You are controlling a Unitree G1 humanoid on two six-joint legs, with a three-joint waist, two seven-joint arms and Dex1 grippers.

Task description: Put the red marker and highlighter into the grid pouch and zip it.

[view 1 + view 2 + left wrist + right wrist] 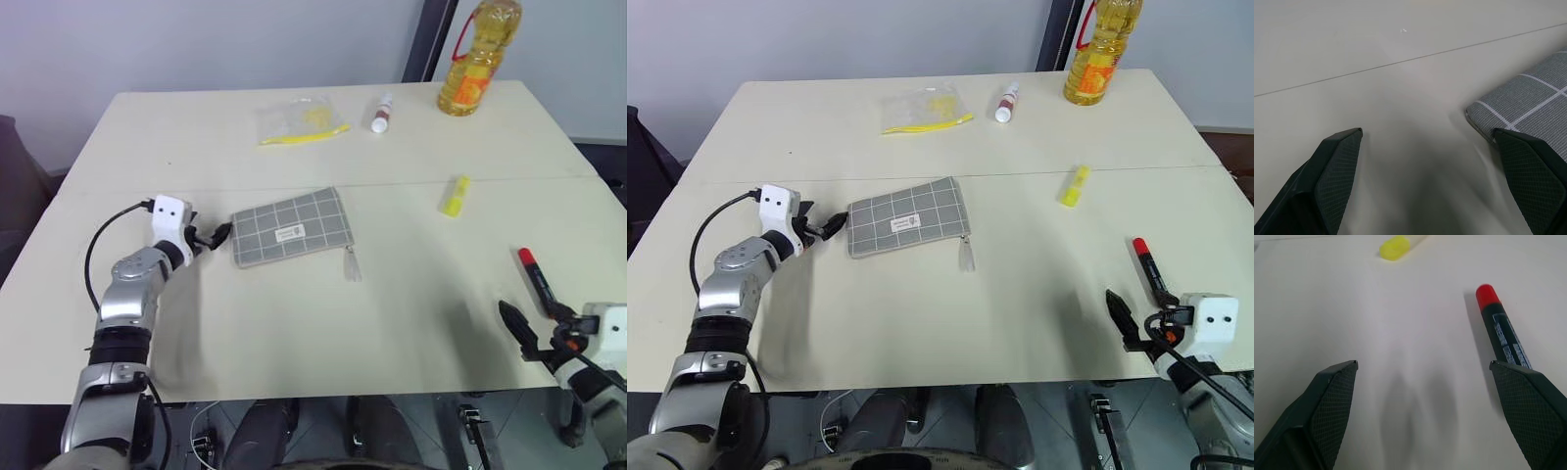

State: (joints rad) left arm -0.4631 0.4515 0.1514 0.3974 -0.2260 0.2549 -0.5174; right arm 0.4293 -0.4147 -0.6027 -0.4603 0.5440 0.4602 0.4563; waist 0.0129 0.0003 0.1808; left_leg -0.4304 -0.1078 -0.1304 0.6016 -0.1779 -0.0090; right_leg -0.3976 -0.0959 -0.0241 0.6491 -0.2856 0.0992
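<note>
Bare tabletop (294,323) spreads wide in front of the pouch (292,227) and between it and the marker (535,272). Beyond the pouch, a bagged item (302,119), tube (381,113) and bottle (478,57) line the far edge. The highlighter (455,196) lies alone, right of the pouch.

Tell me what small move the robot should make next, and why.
Probably shift the open right gripper sideways until the red marker lies between its fingers, then close. The marker lies on the table beside one finger, not between them. The highlighter is farther off, and the open left gripper already waits at the grid pouch.
</note>
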